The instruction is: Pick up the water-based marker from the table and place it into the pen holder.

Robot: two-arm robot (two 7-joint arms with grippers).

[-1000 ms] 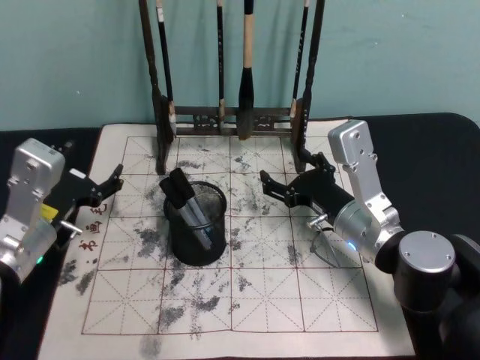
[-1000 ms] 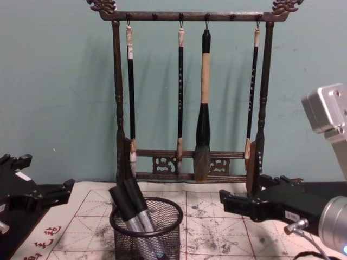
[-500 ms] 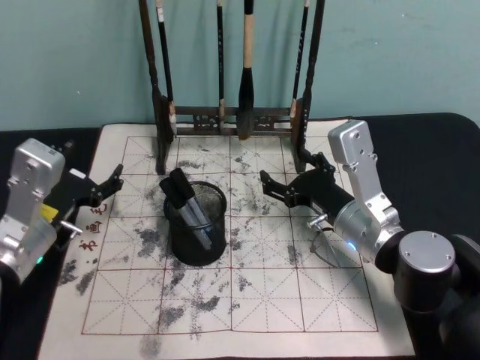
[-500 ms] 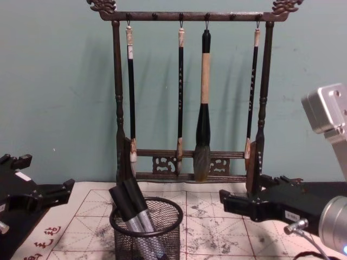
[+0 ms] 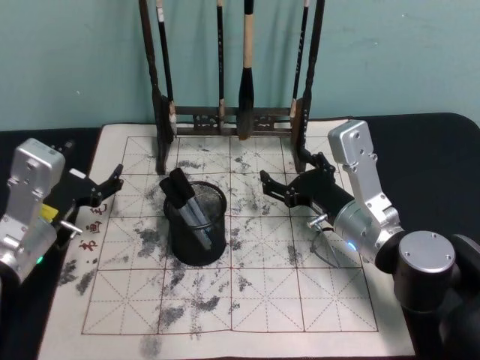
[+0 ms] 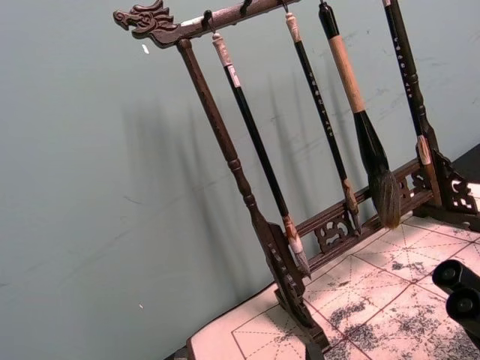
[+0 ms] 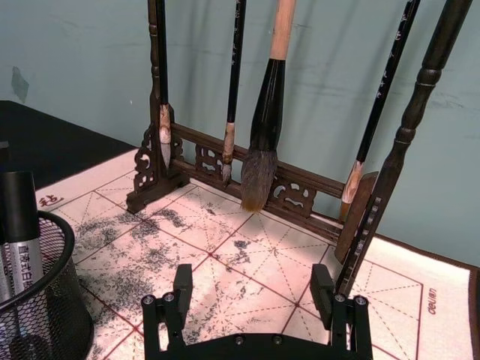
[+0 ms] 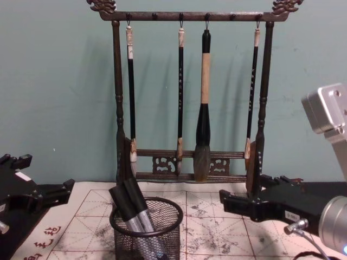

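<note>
- The water-based marker [image 5: 187, 210] stands tilted inside the pen holder [image 5: 196, 223], beside another marker, on the surface [image 5: 300, 300].
- The right gripper [image 5: 277, 186], fingers spread and empty, hovers right of the holder.
- The left gripper [image 5: 109, 184], also spread and empty, hangs at the mat's left edge.
- The brush rack [image 8: 190, 92] stands behind.

"deli", prob., in red on mat [image 7: 420, 289] corner; red characters at left edge unreadable

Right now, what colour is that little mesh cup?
Black, the pen holder has a solid rim; the head view shows it best.
</note>
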